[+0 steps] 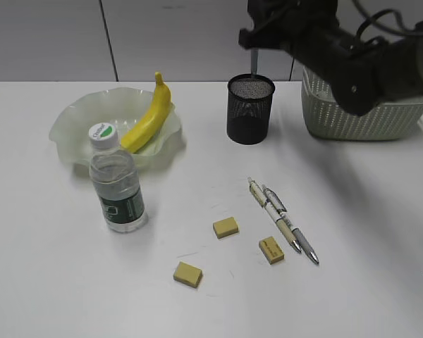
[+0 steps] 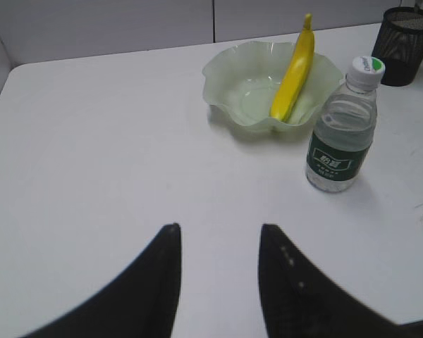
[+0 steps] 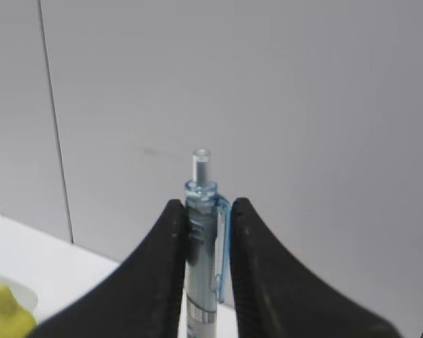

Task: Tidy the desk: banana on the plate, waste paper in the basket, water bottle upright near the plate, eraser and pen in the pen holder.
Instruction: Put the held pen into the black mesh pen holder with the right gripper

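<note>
My right gripper is shut on a clear blue pen and holds it upright just above the black mesh pen holder. The banana lies in the pale-green plate. The water bottle stands upright in front of the plate. Two more pens and three yellow erasers lie on the desk. The basket stands at the back right, partly hidden by my right arm. No waste paper shows. My left gripper is open and empty over bare desk.
The left wrist view shows the plate, the banana, the bottle and the pen holder ahead to the right. A grey panelled wall runs behind the desk.
</note>
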